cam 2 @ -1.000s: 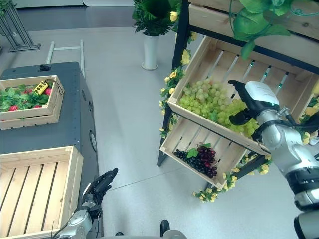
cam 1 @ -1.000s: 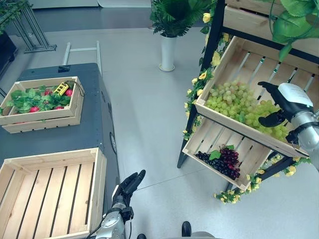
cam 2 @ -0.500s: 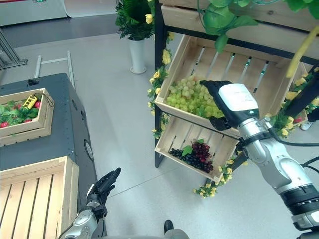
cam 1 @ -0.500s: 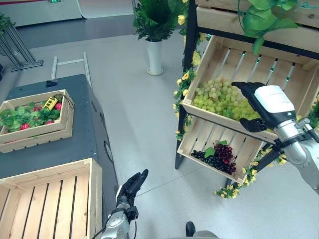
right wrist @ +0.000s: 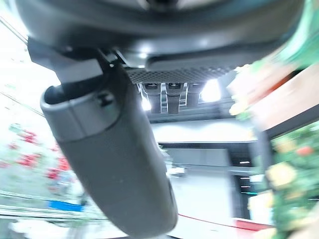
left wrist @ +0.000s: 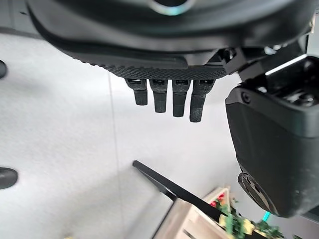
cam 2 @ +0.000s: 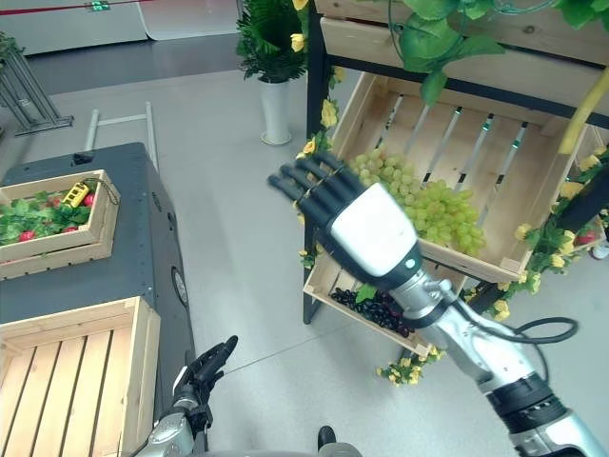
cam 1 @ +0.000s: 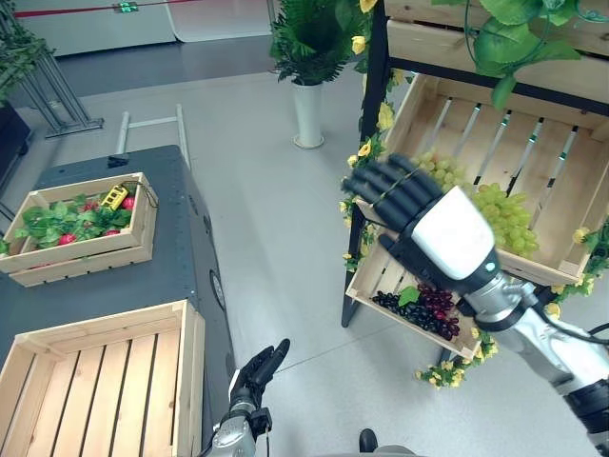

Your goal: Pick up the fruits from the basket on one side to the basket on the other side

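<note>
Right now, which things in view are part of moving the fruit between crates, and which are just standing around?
Part of the job:
pale green grapes in the tilted upper wooden crate
dark purple grapes in the lower slatted crate
empty wooden crate on the dark cart
right hand, open, holding nothing
left hand, low and idle

Standing around:
crate of leafy greens and red fruit
white vase with a plant

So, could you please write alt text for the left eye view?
The right hand is raised open and empty in front of the rack, where one tilted crate holds green grapes and the one below holds dark grapes. An empty crate sits on the cart at left, with the left hand low beside it.
</note>
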